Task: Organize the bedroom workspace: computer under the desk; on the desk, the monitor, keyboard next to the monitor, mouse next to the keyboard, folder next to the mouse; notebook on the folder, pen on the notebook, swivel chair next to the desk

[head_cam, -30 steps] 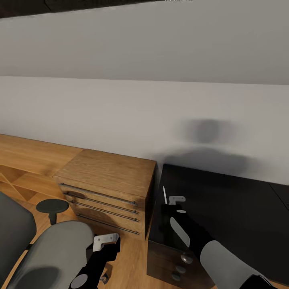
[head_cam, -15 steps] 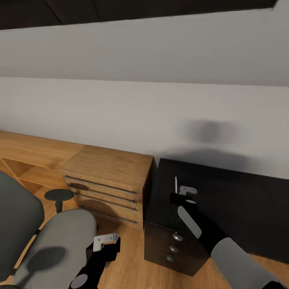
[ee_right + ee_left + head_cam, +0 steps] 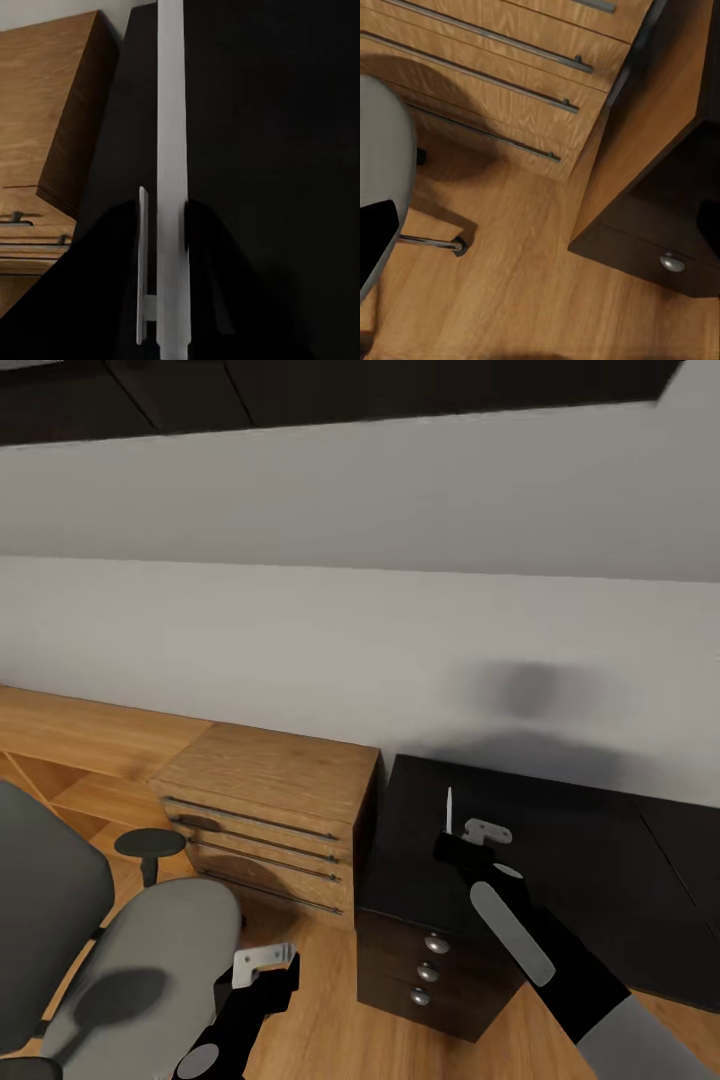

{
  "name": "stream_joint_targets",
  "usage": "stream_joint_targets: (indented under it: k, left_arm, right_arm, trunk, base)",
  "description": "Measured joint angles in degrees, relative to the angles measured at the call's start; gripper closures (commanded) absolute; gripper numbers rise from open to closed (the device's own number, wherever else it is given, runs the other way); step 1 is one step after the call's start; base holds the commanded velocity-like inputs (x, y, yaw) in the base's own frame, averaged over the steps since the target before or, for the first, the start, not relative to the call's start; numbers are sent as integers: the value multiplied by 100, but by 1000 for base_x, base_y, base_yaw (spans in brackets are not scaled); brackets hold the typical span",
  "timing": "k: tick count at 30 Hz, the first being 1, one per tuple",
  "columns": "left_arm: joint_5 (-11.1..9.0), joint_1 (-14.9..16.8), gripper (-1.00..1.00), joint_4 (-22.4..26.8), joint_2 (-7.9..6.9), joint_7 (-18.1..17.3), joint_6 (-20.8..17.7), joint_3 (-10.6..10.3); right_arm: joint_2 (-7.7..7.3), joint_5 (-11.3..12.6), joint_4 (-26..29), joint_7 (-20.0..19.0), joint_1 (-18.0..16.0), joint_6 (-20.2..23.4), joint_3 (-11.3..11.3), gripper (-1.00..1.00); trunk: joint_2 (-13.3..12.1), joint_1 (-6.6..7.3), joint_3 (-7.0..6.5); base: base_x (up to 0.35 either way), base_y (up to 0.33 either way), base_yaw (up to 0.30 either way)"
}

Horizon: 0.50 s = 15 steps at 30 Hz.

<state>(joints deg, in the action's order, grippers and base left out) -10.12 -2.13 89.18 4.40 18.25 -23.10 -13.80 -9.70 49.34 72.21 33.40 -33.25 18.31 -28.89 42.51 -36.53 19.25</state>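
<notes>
My right gripper [image 3: 468, 838] is shut on the pen [image 3: 449, 809], a slim white stick held upright over the left end of the glossy black desk [image 3: 580, 850]. In the right wrist view the pen [image 3: 172, 150] runs up between the dark fingers of the right gripper [image 3: 169, 221], with the desk [image 3: 285, 112] top behind it. The swivel chair [image 3: 150, 950], grey seat and tall back, stands at the lower left. My left gripper [image 3: 264, 960] hangs low beside the seat's edge, open and holding nothing. The left wrist view looks down mostly on the wooden floor and the chest's drawers.
A light wooden chest [image 3: 270, 790] with bar handles stands against the wall between chair and desk, a narrow gap away from the desk's side. The desk's drawers with silver knobs [image 3: 430, 945] face me. Wood plank floor [image 3: 510, 285] lies below. A grey wall runs behind everything.
The view has shifted a little, so the camera moved. My right arm carried the pen slightly to the right and farther over the desk. The left gripper kept its place.
</notes>
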Motion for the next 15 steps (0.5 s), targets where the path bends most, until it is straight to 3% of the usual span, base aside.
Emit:
stream_joint_targets:
  k: [4, 10, 15]
  left_arm:
    - [-3, 1, -100, -511, 0, 0, -2, 28]
    - [-6, 1, -100, -751, 2, -1, -1, 88]
    - [-4, 0, -100, -1416, -11, -8, 10, 320]
  right_arm:
    - [-8, 1, 4, 61, 2, -23, 5, 100]
    - [-5, 4, 30, 281, 1, -35, 4, 100]
    - [-7, 5, 93, 358, 1, -38, 11, 100]
  trunk:
    - [-161, 88, -80]
    - [-402, 220, -191]
    - [-603, 330, -282]
  base:
    - [0, 0, -160]
    - [0, 0, -45]
    - [0, 0, -9]
